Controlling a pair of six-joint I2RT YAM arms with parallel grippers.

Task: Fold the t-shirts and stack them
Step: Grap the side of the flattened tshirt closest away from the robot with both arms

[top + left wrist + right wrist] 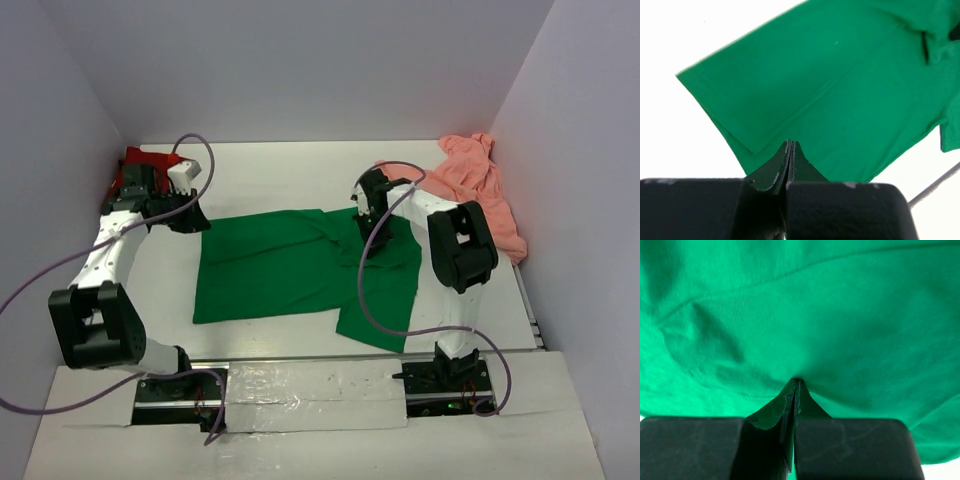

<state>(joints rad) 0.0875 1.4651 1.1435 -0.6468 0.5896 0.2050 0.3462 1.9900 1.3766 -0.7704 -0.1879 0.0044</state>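
Right gripper (795, 382) pinches the green shirt (265, 270) near its right end; left gripper (790, 142), clenched empty, hangs by its left edge; red shirt (138, 160) lies beyond.

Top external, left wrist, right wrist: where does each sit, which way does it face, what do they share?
Top external: above and behind the bases, looking down at the table; both arms show, with the green t-shirt spread mid-table, red t-shirt far left, pink t-shirt far right.
Left wrist: on the left arm, looking down past the shut left gripper at the green t-shirt's corner and bare table.
Right wrist: close over green cloth, right gripper shut on a crease.
Shared: all three see the green t-shirt.
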